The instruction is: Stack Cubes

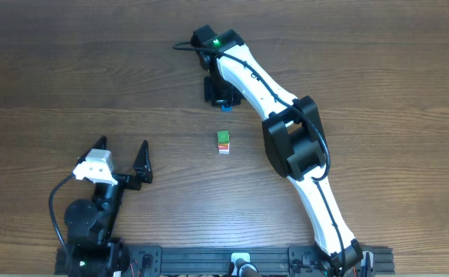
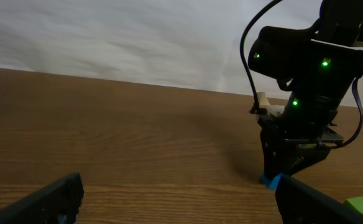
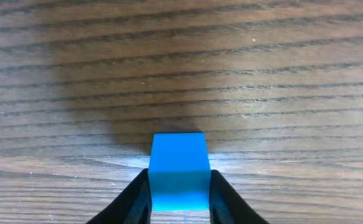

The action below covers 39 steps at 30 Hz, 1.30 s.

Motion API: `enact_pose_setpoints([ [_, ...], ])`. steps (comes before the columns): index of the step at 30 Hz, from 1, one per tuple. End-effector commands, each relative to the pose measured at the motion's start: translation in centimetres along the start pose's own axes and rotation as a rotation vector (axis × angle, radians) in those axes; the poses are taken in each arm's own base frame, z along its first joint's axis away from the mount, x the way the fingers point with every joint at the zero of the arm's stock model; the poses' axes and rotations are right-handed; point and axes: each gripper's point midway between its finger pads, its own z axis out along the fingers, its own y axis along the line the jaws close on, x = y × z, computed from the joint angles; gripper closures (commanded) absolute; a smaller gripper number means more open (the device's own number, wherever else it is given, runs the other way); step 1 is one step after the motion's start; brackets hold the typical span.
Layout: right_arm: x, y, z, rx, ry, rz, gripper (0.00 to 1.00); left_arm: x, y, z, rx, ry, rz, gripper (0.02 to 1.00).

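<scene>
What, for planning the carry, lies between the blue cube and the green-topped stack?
Nothing: bare wooden table between small blue cube and green-topped cube stack, top view.

The white-and-black right arm (image 1: 317, 192) stretches far forward, its black two-finger gripper (image 1: 223, 102) pointing down, clamped on a small blue cube (image 3: 179, 163). The black left arm (image 1: 94, 211) sits folded near its base, its gripper (image 1: 121, 146) spread wide.

wooden table (image 1: 71, 77) bears a cube stack (image 1: 223, 142), green-topped, and apparently a blue cube (image 3: 178, 168).
</scene>
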Motion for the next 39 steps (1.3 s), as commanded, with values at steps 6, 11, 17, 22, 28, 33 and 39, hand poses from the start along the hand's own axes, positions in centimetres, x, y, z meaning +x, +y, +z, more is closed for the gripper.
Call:
enact_pose_setpoints([
  [6, -0.2, 0.5, 0.5, -0.004, -0.001, 0.001, 0.798, 0.1, 0.0, 0.0, 0.007, 0.0, 0.011, 0.02],
  [11, -0.5, 0.7, -0.4, -0.013, -0.019, 0.001, 0.827, 0.1, 0.0, 0.0, 0.007, 0.0, 0.011, 0.02],
  [17, -1.0, 0.9, -3.7, -0.046, -0.079, -0.002, 0.923, 0.1, 0.0, 0.0, 0.007, 0.0, 0.011, 0.02],
  [22, -1.0, 0.5, -7.1, -0.044, -0.142, -0.003, 0.969, 0.1, 0.0, 0.0, 0.007, 0.0, 0.011, 0.02],
  [28, -0.6, 0.3, -11.7, -0.068, -0.226, -0.008, 0.987, 0.1, 0.0, 0.0, 0.007, 0.0, 0.011, 0.02],
  [33, 1.1, 0.2, -15.0, -0.07, -0.257, -0.029, 0.991, 0.1, 0.0, 0.0, 0.007, 0.0, 0.011, 0.02],
  [39, 5.0, 0.3, -16.6, -0.046, -0.197, -0.032, 0.991, 0.1, 0.0, 0.0, 0.007, 0.0, 0.011, 0.02],
])
